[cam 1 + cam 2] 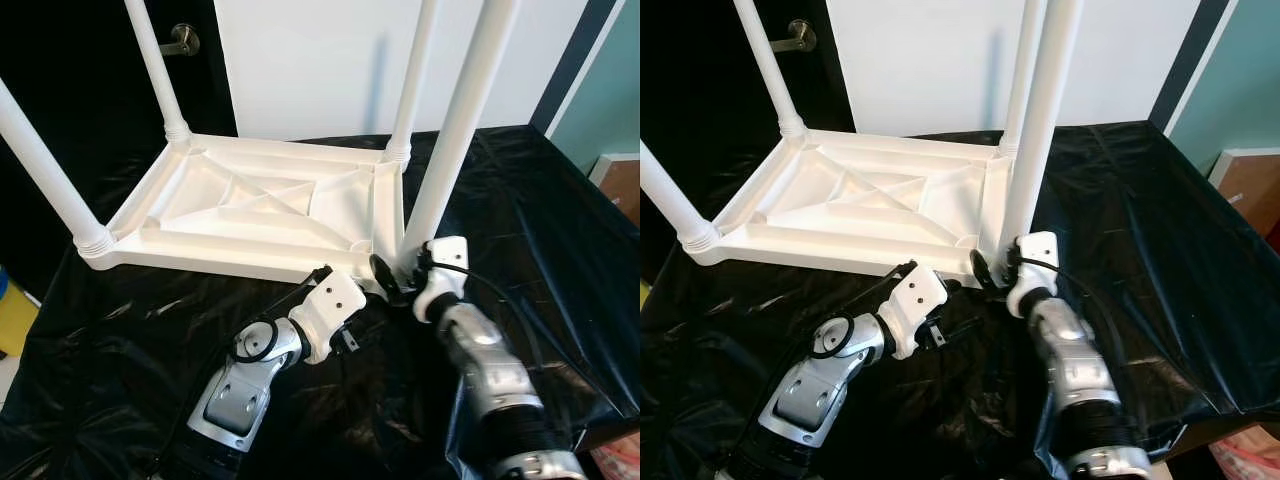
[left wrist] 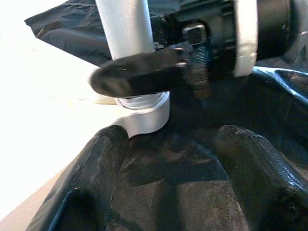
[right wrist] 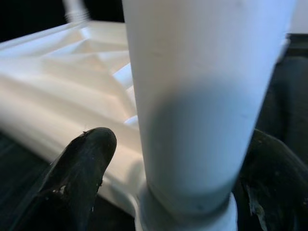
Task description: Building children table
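We found the white table [image 1: 250, 205] upside down on black sheeting [image 1: 530, 230], right gripper [image 1: 400, 278] open around the near leg [image 1: 455, 130] at its base, left gripper [image 2: 183, 178] spread, just beside that corner.

Room behind a black-sheeted surface, daylight bright.
White wall [image 1: 320, 60] at centre back; dark door [image 1: 90, 80] with a metal handle [image 1: 183, 40] on the left; teal wall [image 1: 610, 90] on the right past a dark strip [image 1: 575, 60]. Crinkled black sheet [image 1: 520, 200] glints. Yellow patch [image 1: 15, 320] low left.
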Robot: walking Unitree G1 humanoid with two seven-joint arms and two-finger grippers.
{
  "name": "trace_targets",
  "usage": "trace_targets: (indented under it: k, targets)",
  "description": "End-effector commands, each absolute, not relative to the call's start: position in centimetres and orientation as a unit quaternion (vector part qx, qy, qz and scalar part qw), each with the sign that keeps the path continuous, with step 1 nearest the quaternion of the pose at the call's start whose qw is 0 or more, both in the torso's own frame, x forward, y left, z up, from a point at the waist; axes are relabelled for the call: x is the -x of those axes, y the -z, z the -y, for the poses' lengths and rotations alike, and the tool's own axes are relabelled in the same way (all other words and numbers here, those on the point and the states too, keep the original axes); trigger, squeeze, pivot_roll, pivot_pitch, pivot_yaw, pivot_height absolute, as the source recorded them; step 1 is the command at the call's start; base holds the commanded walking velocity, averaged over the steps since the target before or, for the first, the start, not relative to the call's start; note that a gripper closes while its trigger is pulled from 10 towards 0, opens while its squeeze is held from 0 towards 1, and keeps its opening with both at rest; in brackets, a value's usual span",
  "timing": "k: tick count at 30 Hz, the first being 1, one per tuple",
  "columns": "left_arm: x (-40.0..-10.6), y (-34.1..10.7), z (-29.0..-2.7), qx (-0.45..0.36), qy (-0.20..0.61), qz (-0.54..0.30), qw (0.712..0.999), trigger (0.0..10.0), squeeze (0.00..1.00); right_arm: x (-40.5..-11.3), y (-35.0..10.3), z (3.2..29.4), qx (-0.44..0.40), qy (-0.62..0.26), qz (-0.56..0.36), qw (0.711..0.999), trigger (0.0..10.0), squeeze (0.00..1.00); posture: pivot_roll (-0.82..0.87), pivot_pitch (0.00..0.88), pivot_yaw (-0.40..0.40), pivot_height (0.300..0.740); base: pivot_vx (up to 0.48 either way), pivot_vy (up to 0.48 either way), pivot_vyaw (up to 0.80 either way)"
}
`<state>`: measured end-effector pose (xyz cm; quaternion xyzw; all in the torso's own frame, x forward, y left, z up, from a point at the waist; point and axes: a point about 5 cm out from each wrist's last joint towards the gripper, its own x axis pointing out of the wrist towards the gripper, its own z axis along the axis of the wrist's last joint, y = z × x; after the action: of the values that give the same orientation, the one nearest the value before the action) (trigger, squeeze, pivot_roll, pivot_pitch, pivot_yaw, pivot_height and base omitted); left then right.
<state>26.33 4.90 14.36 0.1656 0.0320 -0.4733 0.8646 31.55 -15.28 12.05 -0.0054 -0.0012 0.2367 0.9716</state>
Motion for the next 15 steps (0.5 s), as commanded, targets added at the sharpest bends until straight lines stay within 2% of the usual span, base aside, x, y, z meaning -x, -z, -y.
trace_targets:
  k: [1, 7, 15]
  targets:
    - [-26.6, -14.6, -5.0, -0.169, 0.443, -0.025, 0.88, 10.0, 0.0, -31.8, -12.1, 15.3, 0.014, -0.279, 0.001, 0.96, 10.0, 0.0, 0.01, 0.04, -0.034, 0.74, 0.0, 0.0, 0.0]
    - [-26.6, -14.7, -5.0, -0.17, 0.443, -0.024, 0.88, 10.0, 0.0, -32.9, -12.5, 15.8, 0.033, -0.312, -0.001, 0.95, 10.0, 0.0, 0.01, 0.038, -0.034, 0.74, 0.0, 0.0, 0.0]
    - [-26.9, -15.0, -5.1, -0.173, 0.443, -0.02, 0.88, 10.0, 0.0, -35.0, -12.8, 15.3, 0.059, -0.355, -0.023, 0.933, 10.0, 0.0, 0.03, 0.032, -0.03, 0.74, 0.0, 0.0, 0.0]
